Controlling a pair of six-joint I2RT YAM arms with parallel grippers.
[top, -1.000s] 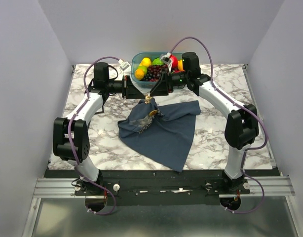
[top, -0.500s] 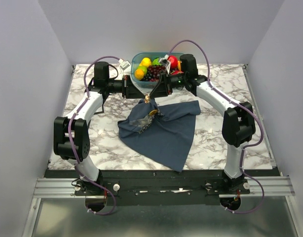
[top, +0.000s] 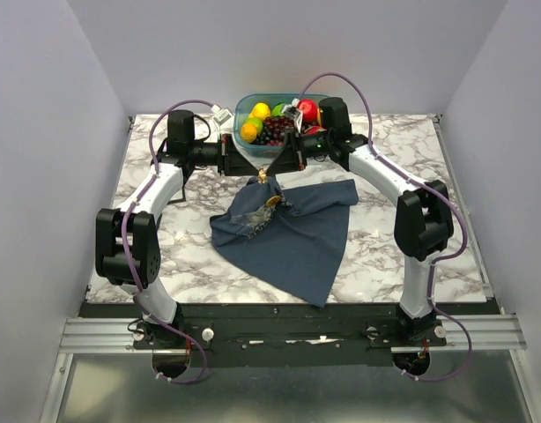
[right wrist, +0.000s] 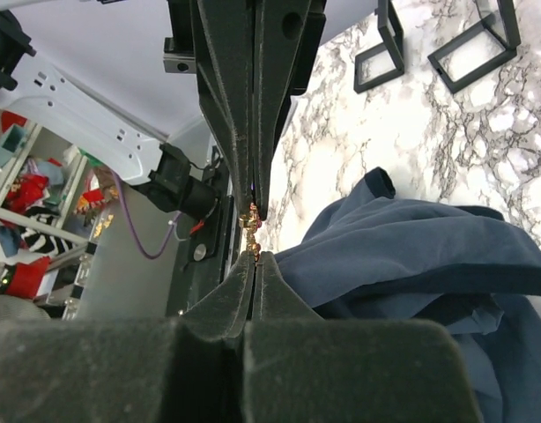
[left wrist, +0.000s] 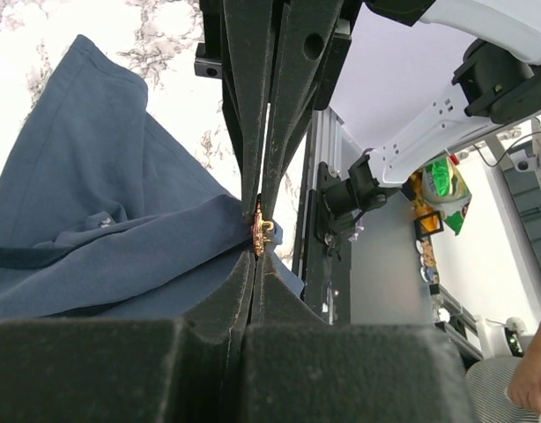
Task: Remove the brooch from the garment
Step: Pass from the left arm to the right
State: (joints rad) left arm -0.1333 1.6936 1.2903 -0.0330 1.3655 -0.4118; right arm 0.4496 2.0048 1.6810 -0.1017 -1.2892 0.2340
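The dark blue garment [top: 292, 231] lies spread on the marble table, with one fold pulled up into a peak at the back. The small gold brooch [top: 263, 177] sits on that peak, where both grippers meet tip to tip. My left gripper [top: 259, 172] is shut on the brooch [left wrist: 262, 236]. My right gripper [top: 268, 171] comes in from the right and is shut on the brooch [right wrist: 250, 231], with the cloth [right wrist: 411, 264] beside it.
A teal bowl [top: 241, 110] of fruit stands right behind the two grippers. Two black frames [right wrist: 385, 35] stand on the marble in the right wrist view. The table's front edge [top: 288, 308] lies just past the garment's lowest corner.
My right gripper has closed from open onto the brooch, and its arm has shifted slightly left. The left gripper and the garment have held still.
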